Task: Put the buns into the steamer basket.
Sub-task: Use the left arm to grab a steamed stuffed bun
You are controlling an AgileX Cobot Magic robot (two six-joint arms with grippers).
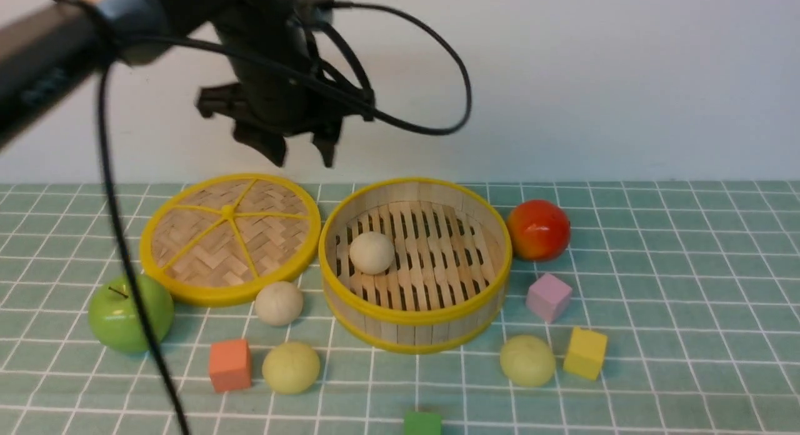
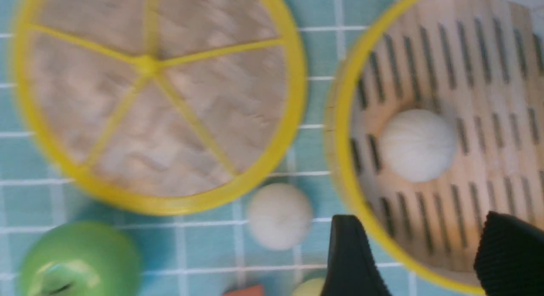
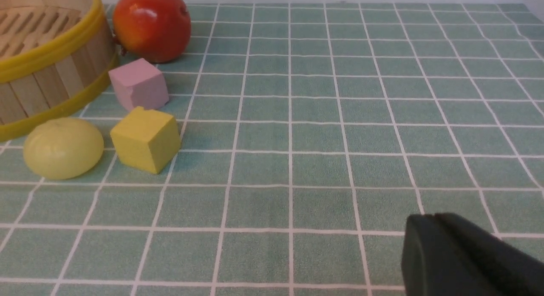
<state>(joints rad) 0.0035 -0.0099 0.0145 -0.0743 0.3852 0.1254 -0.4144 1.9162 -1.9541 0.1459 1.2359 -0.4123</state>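
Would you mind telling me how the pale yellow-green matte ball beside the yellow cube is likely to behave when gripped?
The pale yellow-green matte ball looks slightly flattened, so it is probably soft and may give when squeezed. Its rounded shape on the flat checked cloth suggests it could roll if nudged off-centre. Its matte skin probably grips well.

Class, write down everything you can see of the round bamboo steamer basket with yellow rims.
The round bamboo steamer basket stands upright and uncovered on the green checked tablecloth. Its wall is of pale upright slats between yellow top and bottom rims; its floor is slatted with dark gaps. One off-white ball-shaped bun lies inside, left of centre. The flat woven lid lies just to its left, a narrow gap between them.
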